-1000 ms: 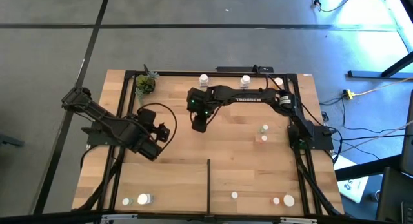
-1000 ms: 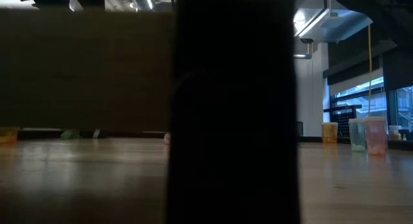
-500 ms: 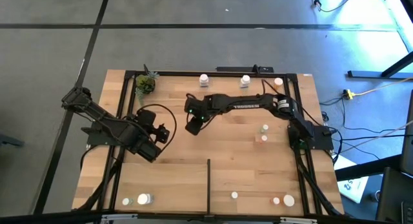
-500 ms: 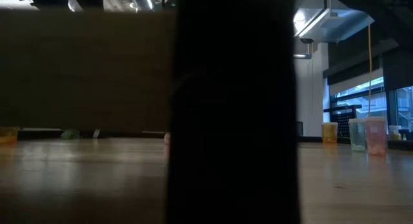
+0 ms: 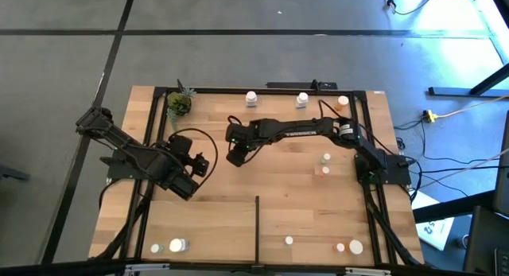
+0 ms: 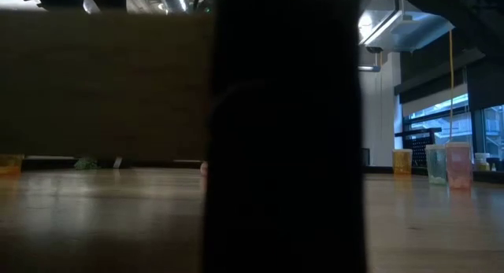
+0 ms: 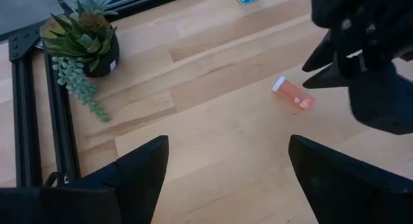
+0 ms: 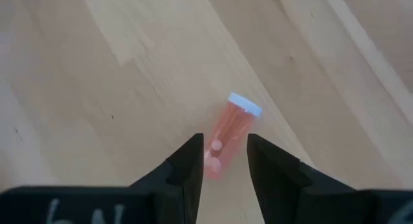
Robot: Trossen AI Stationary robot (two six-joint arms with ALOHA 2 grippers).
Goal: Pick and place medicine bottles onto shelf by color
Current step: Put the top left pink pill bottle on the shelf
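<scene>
An orange medicine bottle [image 8: 231, 127] with a white cap lies on its side on the shelf's light-wood planks [image 5: 302, 204], left of centre. My right gripper [image 8: 224, 152] hovers over it, pointing steeply down and open. Its fingers stand on either side of the bottle's bottom end, apart from it. The left wrist view shows the bottle [image 7: 293, 95] lying just beside that gripper [image 7: 361, 56]. In the high view the right gripper [image 5: 236, 154] covers the bottle. My left gripper [image 7: 226, 179] waits open over the shelf's left part [image 5: 197, 165], holding nothing.
A small potted plant [image 5: 180, 103] stands at the far left corner. White bottles stand along the far edge [image 5: 251, 98] [image 5: 302, 99], at the right [image 5: 326, 158] and along the near edge [image 5: 176, 245] [image 5: 355, 246]. A thin black divider [image 5: 257, 228] runs from the near edge. A dark post [image 6: 283, 131] blocks the low view.
My right gripper has moved toward the table's left edge and a little down, rolling its wrist as it went. It now stands over the spot where the orange bottle lies. The left arm has kept still.
</scene>
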